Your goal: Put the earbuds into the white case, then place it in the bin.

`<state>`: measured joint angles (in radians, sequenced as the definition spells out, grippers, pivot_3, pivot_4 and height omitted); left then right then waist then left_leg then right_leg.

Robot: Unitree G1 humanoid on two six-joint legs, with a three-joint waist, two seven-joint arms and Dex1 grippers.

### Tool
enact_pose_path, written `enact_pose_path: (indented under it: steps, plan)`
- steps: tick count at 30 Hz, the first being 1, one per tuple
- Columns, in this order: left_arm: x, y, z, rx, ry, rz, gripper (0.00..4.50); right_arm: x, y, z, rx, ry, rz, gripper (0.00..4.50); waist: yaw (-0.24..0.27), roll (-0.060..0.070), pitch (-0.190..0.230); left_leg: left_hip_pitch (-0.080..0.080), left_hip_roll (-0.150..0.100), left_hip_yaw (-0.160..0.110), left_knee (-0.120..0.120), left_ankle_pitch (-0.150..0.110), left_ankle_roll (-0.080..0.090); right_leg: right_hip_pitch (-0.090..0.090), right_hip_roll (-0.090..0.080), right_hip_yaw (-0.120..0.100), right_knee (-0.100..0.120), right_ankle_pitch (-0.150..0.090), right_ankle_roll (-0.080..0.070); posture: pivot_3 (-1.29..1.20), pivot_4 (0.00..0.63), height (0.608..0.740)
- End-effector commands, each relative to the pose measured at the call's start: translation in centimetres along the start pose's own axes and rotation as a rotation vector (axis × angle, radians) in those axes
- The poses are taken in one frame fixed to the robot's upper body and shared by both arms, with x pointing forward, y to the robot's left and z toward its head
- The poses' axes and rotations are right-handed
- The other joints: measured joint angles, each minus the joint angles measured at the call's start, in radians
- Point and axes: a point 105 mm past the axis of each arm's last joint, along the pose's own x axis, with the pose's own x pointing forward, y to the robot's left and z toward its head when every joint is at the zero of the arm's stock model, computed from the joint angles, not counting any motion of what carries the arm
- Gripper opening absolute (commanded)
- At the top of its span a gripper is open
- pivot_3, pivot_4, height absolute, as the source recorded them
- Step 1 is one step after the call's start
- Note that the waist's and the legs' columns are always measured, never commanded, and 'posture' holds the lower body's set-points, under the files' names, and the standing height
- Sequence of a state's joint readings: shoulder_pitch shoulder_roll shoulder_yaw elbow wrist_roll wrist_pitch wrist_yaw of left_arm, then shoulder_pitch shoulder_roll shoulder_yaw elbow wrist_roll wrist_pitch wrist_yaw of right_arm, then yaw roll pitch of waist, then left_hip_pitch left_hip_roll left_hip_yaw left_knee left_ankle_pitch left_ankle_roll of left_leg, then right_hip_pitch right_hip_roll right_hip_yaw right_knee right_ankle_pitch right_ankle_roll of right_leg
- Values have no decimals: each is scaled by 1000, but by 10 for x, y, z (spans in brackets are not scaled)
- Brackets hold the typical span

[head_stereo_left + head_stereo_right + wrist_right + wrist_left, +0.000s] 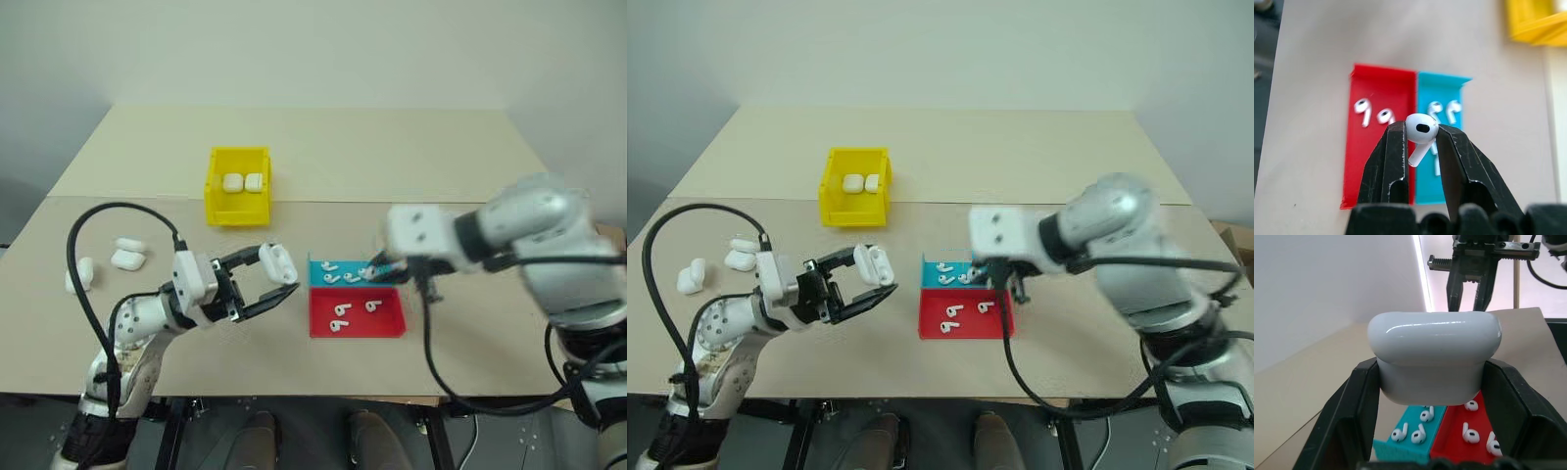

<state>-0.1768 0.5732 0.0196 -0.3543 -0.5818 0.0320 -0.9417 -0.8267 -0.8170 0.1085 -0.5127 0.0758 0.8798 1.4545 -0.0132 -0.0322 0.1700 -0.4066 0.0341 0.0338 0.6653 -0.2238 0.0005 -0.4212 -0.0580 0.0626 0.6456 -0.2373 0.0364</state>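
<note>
- Left eye view has the table (323,147) with the yellow bin (238,183) sitting toward the far side, two white cases already lying in it, so the final drop-off is away from the robot and a bit to the left of where both arms are working
- Next down in size, the teal tray (345,273) and red tray (356,313) sit side by side, touching, between the two arms, both with loose earbuds in them
- left gripper (277,284) is clamped on the white case (278,263), held up off the table just left of the trays; in the left wrist view the case's broad rounded end faces the camera and its long axis runs across between the two fingers. Whether the lid is open, I can't tell
- right gripper (1421,131) is pinching one earbud (1421,128) by the head, up over the trays
- That earbud's long axis is its stem, which in the right wrist view angles back down between the fingers, bulb end out at the fingertips
- So the key relation, I'd say: the case is to the left of the right gripper, near but clearly apart, and the stem has to end up pointing into the case's opening
</note>
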Motion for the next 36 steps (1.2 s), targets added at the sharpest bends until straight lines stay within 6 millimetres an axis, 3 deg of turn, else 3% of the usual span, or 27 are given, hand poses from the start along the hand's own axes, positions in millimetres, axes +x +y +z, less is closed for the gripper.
enact_pose_path:
  steps: [1, 7, 14, 22, 28, 36]
  plan:
    - [9, 0, 17, -32, -67, -43, 2780, -25, -15, 20, -17, -160, -132, 856, -5, 0, 0, 0, 0, 0, 0, 0, 0, 0, 0, 0, 0, 0, 0, 0, 150, 740]
    - [22, -6, 37, -51, -133, -156, 2780, -49, -21, 62, -102, -580, -243, 856, -8, 0, 0, 0, 0, 0, 0, 0, 0, 0, 1, 1, 0, 0, 0, 0, 150, 740]
    - [30, -14, 47, -26, -122, -210, 2780, -43, -6, 80, -137, -914, -167, 856, -6, 0, 0, -1, 0, 0, 0, 0, 0, 0, 1, 1, 0, 0, 0, 0, 150, 740]
    - [32, -22, 52, 4, -109, -233, 2780, -22, 3, 82, -175, -1045, -94, 856, -9, 0, 0, 0, 0, -1, 0, 0, 0, 0, 2, 1, 1, 0, 0, 0, 150, 740]
    - [33, -25, 57, 21, -111, -241, 2780, -7, 6, 76, -193, -1045, -74, 856, -7, 0, 0, 0, 0, -1, 0, 0, 0, 0, 1, 1, 0, 0, 0, 0, 150, 740]
    - [32, -25, 55, 19, -107, -229, 2780, -1, 9, 71, -210, -1034, -65, 856, -6, 0, 0, 0, 0, -1, 0, 0, 0, 0, 1, 1, 0, 0, 0, 0, 150, 740]
